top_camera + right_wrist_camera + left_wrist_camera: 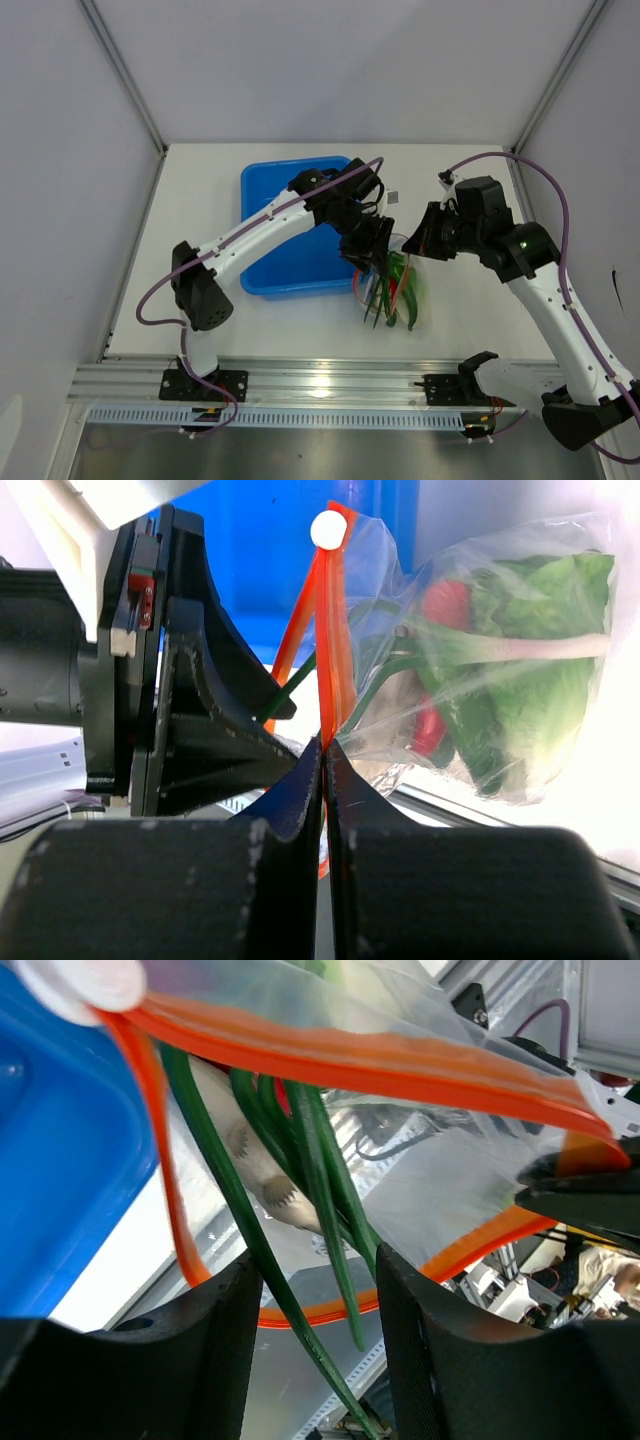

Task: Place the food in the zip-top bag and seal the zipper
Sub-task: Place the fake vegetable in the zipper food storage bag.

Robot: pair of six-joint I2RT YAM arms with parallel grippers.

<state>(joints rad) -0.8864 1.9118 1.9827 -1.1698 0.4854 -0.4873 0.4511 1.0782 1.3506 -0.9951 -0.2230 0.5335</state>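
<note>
Food [540,690] mostly sits inside the zip-top bag [580,540], held up just beside the blue bin [265,190] over the table [195,200]; long green onion leaves seem to poke out through the gaping mouth; our right fingers [280,880] pinch the zipper [335,620] tight; our left fingers [210,1360] stand apart around the leaves, squeezing nothing; tucking in and sealing remain, we judge

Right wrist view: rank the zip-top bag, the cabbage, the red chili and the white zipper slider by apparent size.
1. zip-top bag
2. cabbage
3. red chili
4. white slider
The chili is partly covered, but its visible red parts look larger than the slider.
</note>
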